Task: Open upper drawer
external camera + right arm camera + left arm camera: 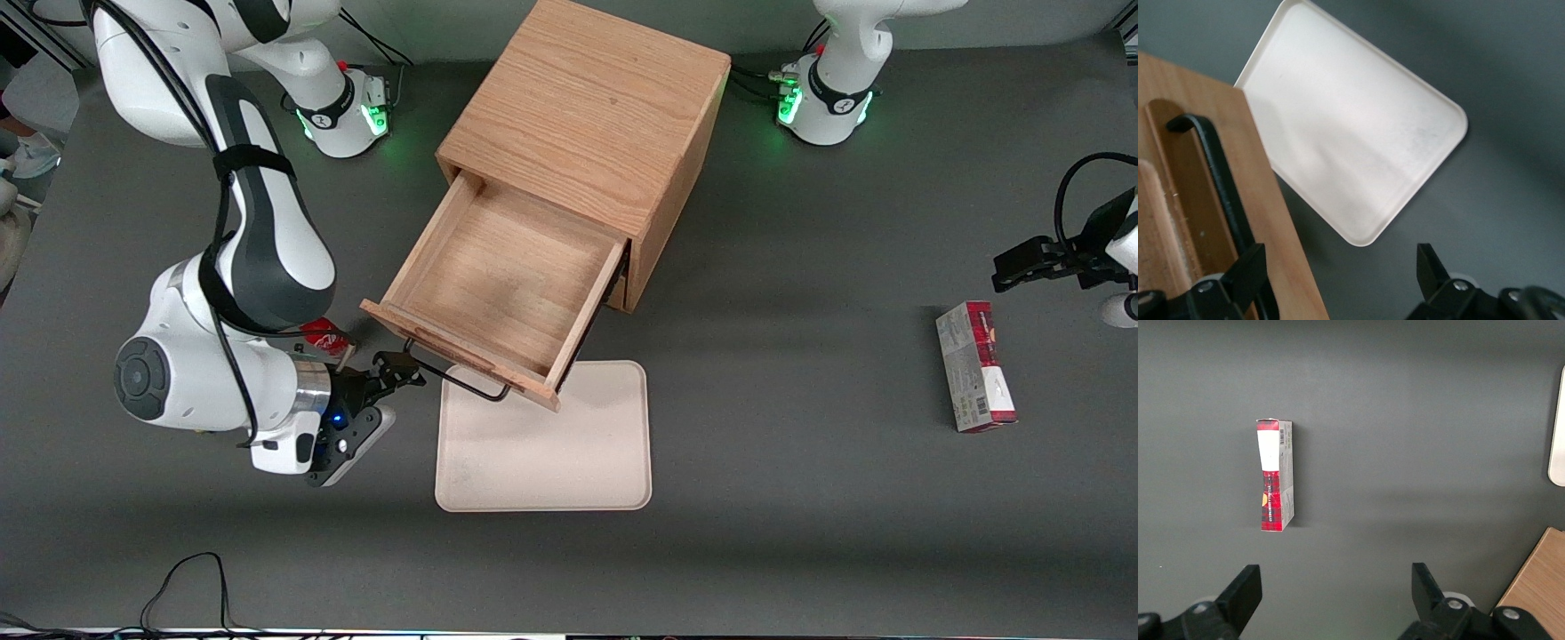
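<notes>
The gripper is wide open and holds nothing, right by the end of the thin black handle, the spot to grab on the stiff, heavy-looking wooden drawer, which sticks far out at about seven o'clock from the cabinet, over the tray.

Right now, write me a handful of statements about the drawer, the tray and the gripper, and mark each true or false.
1. The upper drawer is pulled out of the cabinet. True.
2. The drawer holds a red box. False: it shows only bare wood; the red box lies on the table toward the parked arm's end.
3. The gripper is open at the end of the black handle. True.
4. The cream tray sits on top of the cabinet. False: it lies on the table, partly under the drawer's front.
</notes>
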Controlling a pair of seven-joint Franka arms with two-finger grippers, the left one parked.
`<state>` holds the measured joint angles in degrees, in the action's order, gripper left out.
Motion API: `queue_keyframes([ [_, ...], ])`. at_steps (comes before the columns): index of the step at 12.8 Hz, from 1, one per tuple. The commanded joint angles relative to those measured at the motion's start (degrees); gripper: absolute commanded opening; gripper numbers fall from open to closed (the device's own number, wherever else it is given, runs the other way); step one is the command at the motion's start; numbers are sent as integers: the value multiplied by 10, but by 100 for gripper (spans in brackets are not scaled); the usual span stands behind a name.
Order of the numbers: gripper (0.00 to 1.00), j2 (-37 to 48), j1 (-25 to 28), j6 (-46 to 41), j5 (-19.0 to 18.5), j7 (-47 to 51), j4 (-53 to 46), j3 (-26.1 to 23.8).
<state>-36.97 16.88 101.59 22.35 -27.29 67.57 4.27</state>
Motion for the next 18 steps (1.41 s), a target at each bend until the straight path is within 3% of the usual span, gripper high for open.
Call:
queue_keyframes([
  [1,100,2,-20,-3,19,33,-25,-1],
  [6,100,63,-64,-51,7,35,-17,1],
  [9,100,111,-60,-84,-40,56,3,21],
  [13,100,202,-60,-94,-92,115,100,37],
  [18,100,290,-57,-95,-130,146,200,52],
])
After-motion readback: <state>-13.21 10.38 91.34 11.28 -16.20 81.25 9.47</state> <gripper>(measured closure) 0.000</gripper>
